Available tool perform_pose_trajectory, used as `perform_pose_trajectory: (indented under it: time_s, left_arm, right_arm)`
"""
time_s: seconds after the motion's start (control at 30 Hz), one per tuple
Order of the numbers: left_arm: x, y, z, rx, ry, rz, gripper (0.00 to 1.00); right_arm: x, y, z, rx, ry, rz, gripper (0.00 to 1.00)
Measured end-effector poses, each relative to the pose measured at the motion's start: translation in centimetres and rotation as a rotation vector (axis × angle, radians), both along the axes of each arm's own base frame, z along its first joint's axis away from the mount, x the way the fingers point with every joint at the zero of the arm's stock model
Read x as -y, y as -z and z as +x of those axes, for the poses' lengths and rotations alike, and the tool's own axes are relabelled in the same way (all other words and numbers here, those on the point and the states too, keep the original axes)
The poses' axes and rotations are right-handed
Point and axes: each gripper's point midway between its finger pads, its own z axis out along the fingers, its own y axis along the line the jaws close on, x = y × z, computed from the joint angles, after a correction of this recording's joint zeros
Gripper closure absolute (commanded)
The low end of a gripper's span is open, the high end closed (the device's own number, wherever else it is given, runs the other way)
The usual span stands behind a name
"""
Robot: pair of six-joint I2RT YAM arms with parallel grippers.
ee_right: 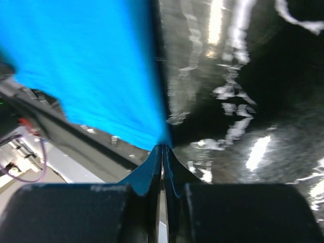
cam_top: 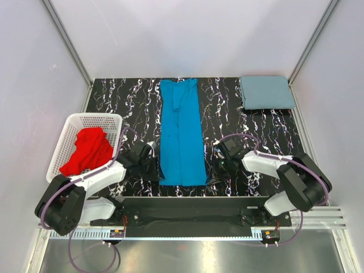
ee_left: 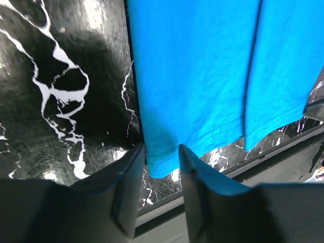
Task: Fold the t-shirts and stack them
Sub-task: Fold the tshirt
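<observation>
We see the black marbled counter (cam_top: 131, 108) carrying the bright blue t-shirt (cam_top: 181, 133), folded lengthwise into a long narrow strip that runs from the far edge down the middle to the near edge. The white basket (cam_top: 94, 118) at the left holds a crumpled red t-shirt (cam_top: 87, 151), and a dusty grey-blue t-shirt (cam_top: 266, 92) lies folded flat in the far right corner. The left gripper (ee_left: 162, 152) sits at the strip's near left corner, its fingers narrowly apart with the hem corner between them. The right gripper (ee_right: 162, 149) is at the near right corner, fingers pressed together on the cloth's tip. From above we cannot make out either gripper's jaws; only the wrist views show them, and the left one also shows a lengthwise fold line in the blue cloth
</observation>
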Motion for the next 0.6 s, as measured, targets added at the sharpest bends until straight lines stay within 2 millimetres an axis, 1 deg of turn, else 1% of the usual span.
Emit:
perform_pose_trajectory:
  time_s: [0.07, 0.13, 0.23, 0.27, 0.33, 0.4, 0.5, 0.6]
  left_arm:
    - [0.0, 0.1, -0.3, -0.005, 0.006, 0.012, 0.66]
    - [-0.1, 0.2, -0.7, -0.008, 0.020, 0.048, 0.62]
    - [-0.3, -0.1, -1.2, -0.005, 0.042, 0.110, 0.55]
    - [-0.4, -0.2, -1.3, -0.003, 0.042, 0.121, 0.53]
    - [-0.9, -0.4, -1.3, 0.006, 0.030, 0.137, 0.50]
    - [-1.0, -0.9, -1.2, 0.022, 0.019, 0.130, 0.47]
    - [-0.7, -1.2, -1.1, 0.046, -0.001, 0.101, 0.47]
    - [-0.7, -0.3, -1.5, 0.029, -0.015, 0.088, 0.47]
  right_arm:
    - [0.4, 0.7, -0.4, -0.023, 0.000, -0.025, 0.90]
    - [0.5, 0.8, -0.4, -0.023, -0.003, -0.030, 0.90]
    - [0.8, 0.6, -0.5, -0.018, 0.002, -0.049, 0.85]
    - [1.0, 0.3, -0.6, -0.017, 0.004, -0.053, 0.75]
    - [1.2, -0.5, -0.7, -0.004, 0.013, -0.051, 0.65]
    - [1.1, -1.5, -0.6, 0.015, 0.024, -0.037, 0.59]
    - [1.0, -2.7, -0.1, 0.054, 0.050, -0.019, 0.57]
    - [1.1, -2.7, 0.1, 0.054, 0.076, -0.029, 0.58]
